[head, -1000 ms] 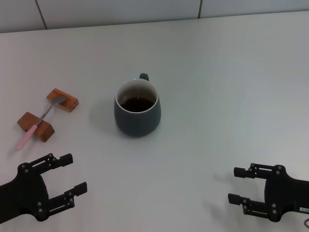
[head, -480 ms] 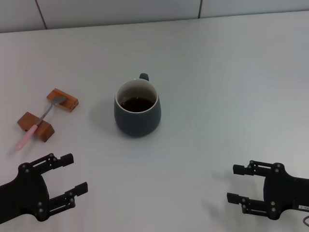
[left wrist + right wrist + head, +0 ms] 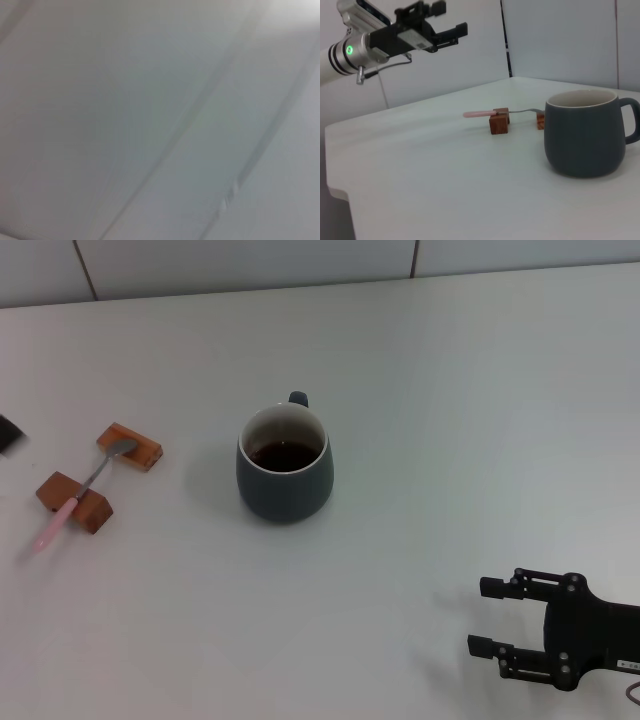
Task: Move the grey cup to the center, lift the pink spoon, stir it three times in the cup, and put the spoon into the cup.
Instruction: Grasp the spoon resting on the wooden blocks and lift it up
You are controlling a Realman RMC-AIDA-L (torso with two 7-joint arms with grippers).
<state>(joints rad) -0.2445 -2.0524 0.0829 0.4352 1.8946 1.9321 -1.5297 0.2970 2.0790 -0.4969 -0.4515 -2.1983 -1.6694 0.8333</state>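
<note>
Two wooden blocks (image 3: 97, 478) are propping the pink spoon (image 3: 82, 490) left of the grey cup (image 3: 285, 464); slim, light, slippery-looking, it is best pinched mid-handle. Left gripper (image 3: 436, 26) is being held high, jaws spread; right gripper (image 3: 488, 618), spread, near-right of the cup.

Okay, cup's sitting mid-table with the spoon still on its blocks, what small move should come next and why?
Probably lower the left gripper toward the pink spoon. The grey cup already stands near the table's middle, while the spoon lies untouched across two wooden blocks to its left. The left gripper is raised, open, on that side; the right gripper rests open near the front edge, farther from the spoon.
</note>
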